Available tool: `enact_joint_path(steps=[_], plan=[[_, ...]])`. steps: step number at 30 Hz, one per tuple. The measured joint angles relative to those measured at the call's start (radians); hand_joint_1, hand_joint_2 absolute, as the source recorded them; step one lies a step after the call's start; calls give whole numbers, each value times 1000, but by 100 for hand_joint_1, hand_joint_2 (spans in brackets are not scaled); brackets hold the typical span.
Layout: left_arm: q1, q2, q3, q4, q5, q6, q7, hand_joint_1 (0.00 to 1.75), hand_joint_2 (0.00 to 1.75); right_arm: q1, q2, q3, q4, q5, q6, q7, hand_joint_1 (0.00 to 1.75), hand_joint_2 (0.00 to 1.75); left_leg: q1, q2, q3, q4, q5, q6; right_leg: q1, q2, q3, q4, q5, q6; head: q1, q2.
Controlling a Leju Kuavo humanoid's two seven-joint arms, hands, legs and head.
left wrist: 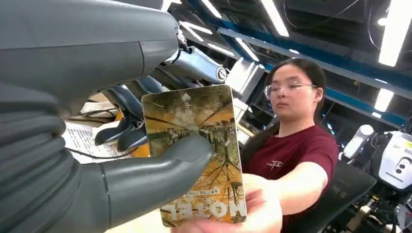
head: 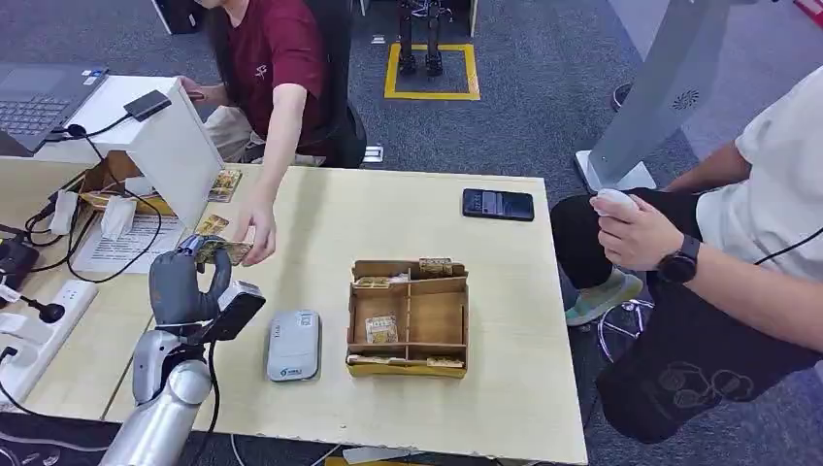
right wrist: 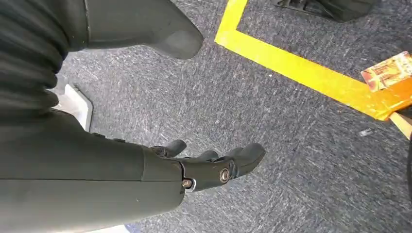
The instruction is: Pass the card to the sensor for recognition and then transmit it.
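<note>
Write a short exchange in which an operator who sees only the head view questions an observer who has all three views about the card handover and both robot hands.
Operator: In my head view the card is tiny. Does the left robot hand really hold it?
Observer: Yes. The left wrist view shows its thumb pressed flat on the card's face.
Operator: And the right robot hand?
Observer: The right wrist view shows it hanging over grey carpet near a yellow line, with its fingers loosely apart and holding nothing.
</note>
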Motion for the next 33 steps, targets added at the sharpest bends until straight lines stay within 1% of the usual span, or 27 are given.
enact_joint_path(steps=[7, 8, 14, 17, 21, 25, 29, 31, 32, 33], plan=[[11, -2, -6, 0, 1, 3, 0, 175, 175, 5, 0, 2, 0, 0, 0, 0, 0, 175, 0, 0, 0, 0, 0, 0, 0, 0, 0, 0, 0, 0, 0, 0], [12, -2, -7, 0, 0, 3, 0, 0, 175, 5, 0, 2, 0, 0, 0, -2, 0, 175, 0, 0, 0, 0, 0, 0, 0, 0, 0, 0, 0, 0, 0, 0], [16, -2, -8, 0, 11, 6, 1, 0, 175, 5, 0, 3, 0, -1, 0, -3, 0, 175, 0, 0, 0, 0, 0, 0, 0, 0, 0, 0, 0, 0, 0, 0], [16, -6, -8, 0, 48, -3, 25, 0, 175, 7, 0, 3, 0, -2, -4, -1, 0, 175, 0, 0, 0, 0, 0, 0, 0, 0, 0, 0, 0, 0, 0, 0], [16, -16, -8, 0, 65, -16, 44, 0, 175, 8, 0, 3, 0, -3, -6, 0, 0, 175, 0, 0, 0, 0, 0, 0, 0, 0, 0, 0, 0, 0, 0, 0], [17, -23, -8, 0, 72, -34, 50, 0, 175, 10, 0, 3, 0, -4, -6, 0, 0, 175, 0, 0, 0, 0, 0, 0, 0, 0, 0, 0, 0, 0, 0, 0], [17, -27, -8, 0, 75, -35, 51, 0, 175, 12, 0, 3, 0, -4, -6, 0, 0, 175, 0, 0, 0, 0, 0, 0, 0, 0, 0, 0, 0, 0, 0, 0], [18, -28, -8, -3, 109, -72, 44, 0, 175, 12, 0, 3, 0, -5, -6, 0, 0, 175, 0, 0, 0, 0, 0, 0, 0, 0, 0, 0, 0, 0, 0, 0], [22, -28, -8, -9, 142, -103, 26, 0, 175, 12, 0, 3, 0, -7, -7, 0, 0, 175, 0, 0, 0, 0, 0, 0, 0, 0, 0, 0, 0, 0, 0, 0], [32, -27, -8, -28, 193, -152, -4, 0, 175, 13, 0, 3, 0, -9, -8, -4, 0, 175, 0, 0, 0, 0, 0, 0, 0, 0, 0, 0, 0, 0, 0, 0]])
